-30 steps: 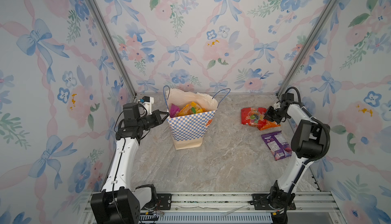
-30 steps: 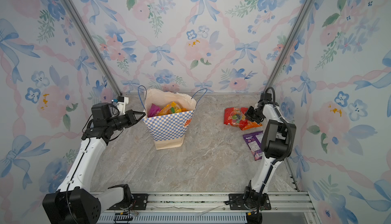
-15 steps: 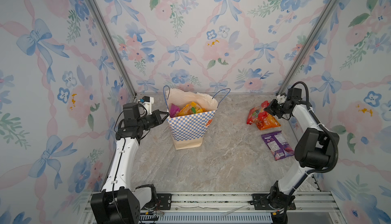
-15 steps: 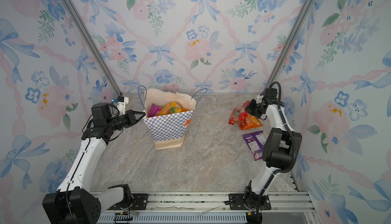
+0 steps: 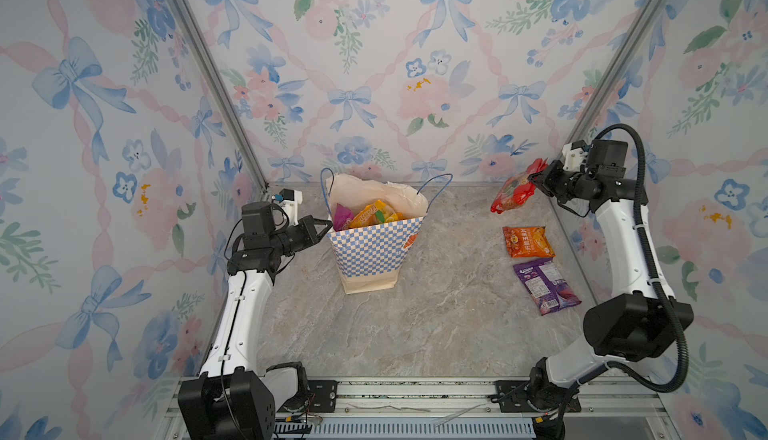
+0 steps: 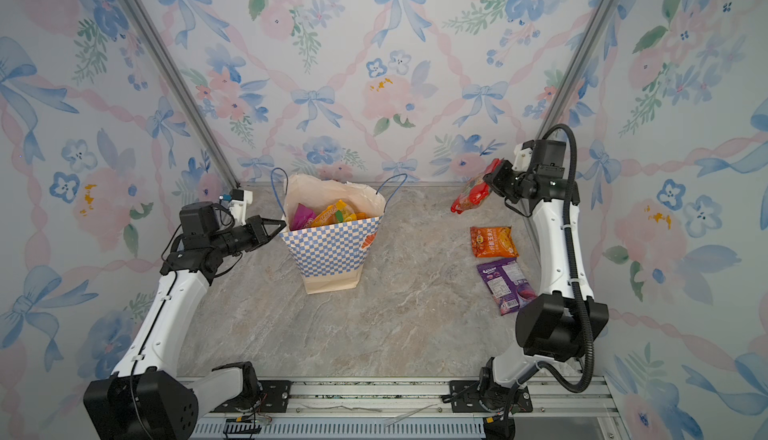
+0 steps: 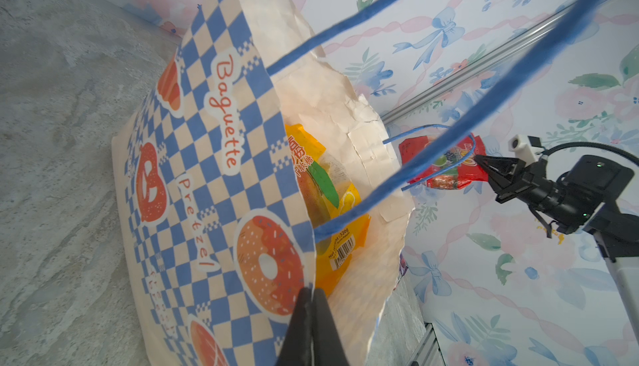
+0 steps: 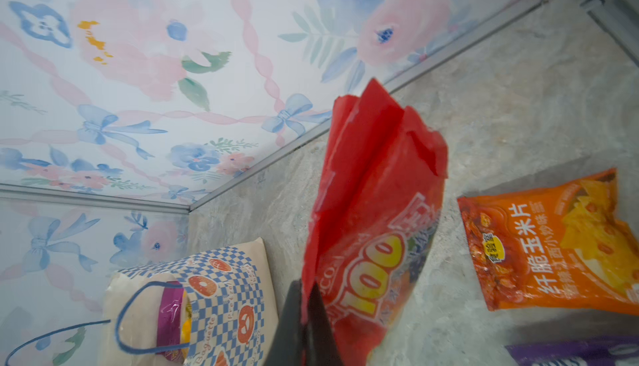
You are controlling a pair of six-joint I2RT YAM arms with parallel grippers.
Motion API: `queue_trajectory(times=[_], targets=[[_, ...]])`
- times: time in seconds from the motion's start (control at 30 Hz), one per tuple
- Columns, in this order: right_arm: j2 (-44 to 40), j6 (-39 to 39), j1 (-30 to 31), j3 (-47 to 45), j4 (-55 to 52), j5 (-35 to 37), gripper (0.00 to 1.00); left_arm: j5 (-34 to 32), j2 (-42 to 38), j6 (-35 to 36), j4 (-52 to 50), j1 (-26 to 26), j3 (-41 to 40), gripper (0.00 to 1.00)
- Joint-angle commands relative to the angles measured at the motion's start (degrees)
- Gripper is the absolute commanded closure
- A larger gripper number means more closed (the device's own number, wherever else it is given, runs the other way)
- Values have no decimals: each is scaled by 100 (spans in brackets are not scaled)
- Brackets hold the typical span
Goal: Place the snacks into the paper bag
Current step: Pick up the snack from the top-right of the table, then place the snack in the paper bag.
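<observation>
The blue-and-white checkered paper bag [image 5: 372,248] [image 6: 330,253] stands upright mid-table with yellow and purple snacks inside. My left gripper [image 5: 329,223] [image 7: 312,291] is shut on the bag's left rim. At the far right my right gripper [image 5: 535,178] [image 8: 306,286] is shut on a red "100" snack pack [image 5: 513,193] [image 8: 371,236], which hangs above the table. An orange snack pack [image 5: 528,241] [image 8: 549,243] and a purple snack packet [image 5: 545,285] lie flat on the table below it.
Floral walls close in the marble table [image 5: 415,325] on the left, back and right. A metal rail [image 5: 415,392] with both arm bases runs along the front. The bag's blue cord handles [image 5: 434,186] stick up above its mouth.
My right gripper has lifted the red pack off the table and carried it up and back. The orange pack that lay under it now shows. The left arm and bag have not moved.
</observation>
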Motion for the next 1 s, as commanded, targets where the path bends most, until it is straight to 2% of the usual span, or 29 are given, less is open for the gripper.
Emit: queue_trajectory(times=[0.0, 0.17, 0.4, 0.67, 0.97], targets=[[-376, 89, 236, 734, -36, -154, 100, 202, -173, 53, 49, 23, 114, 100], [-230, 62, 746, 2072, -547, 29, 100, 200, -155, 57, 49, 23, 115, 100], [485, 145, 1648, 4043, -1083, 199, 100, 214, -192, 78, 49, 26, 76, 100], [526, 316, 2676, 3846, -463, 129, 100, 224, -164, 89, 51, 23, 107, 100], [992, 241, 3735, 4064, -165, 244, 100, 219, -199, 90, 49, 23, 78, 100]])
